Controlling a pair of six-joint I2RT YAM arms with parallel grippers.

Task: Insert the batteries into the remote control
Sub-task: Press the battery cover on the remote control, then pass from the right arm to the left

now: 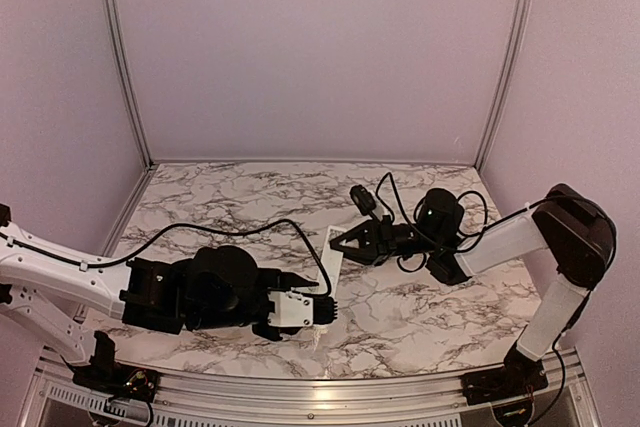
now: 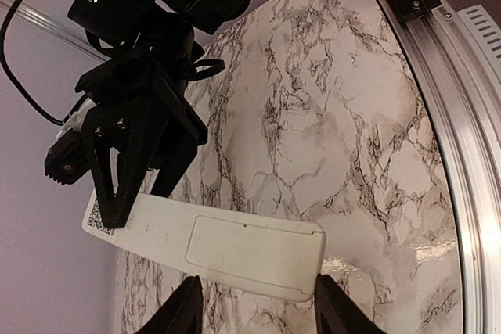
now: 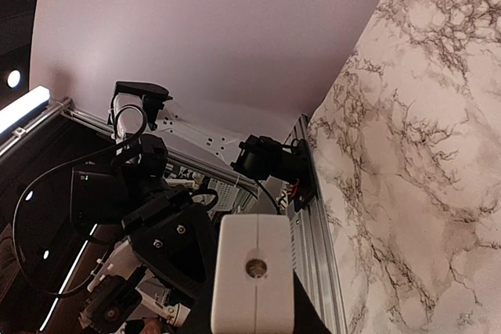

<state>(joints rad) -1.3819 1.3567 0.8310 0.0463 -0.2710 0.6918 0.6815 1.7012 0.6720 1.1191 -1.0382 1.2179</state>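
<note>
The right gripper [image 2: 135, 202] is clenched on one short end of the remote control [image 2: 156, 228], holding it in the air over the middle of the tabletop [image 2: 352, 115] with its back face turned toward the left arm. The left gripper [image 2: 262, 304] hangs released, fingers spread wide just beside the free end. From here the remote looks light, stiff and rather slick, so I'd pinch it across its long edges, clear of the battery cover [image 2: 250, 248], which looks closed; I see no batteries anywhere.
</note>
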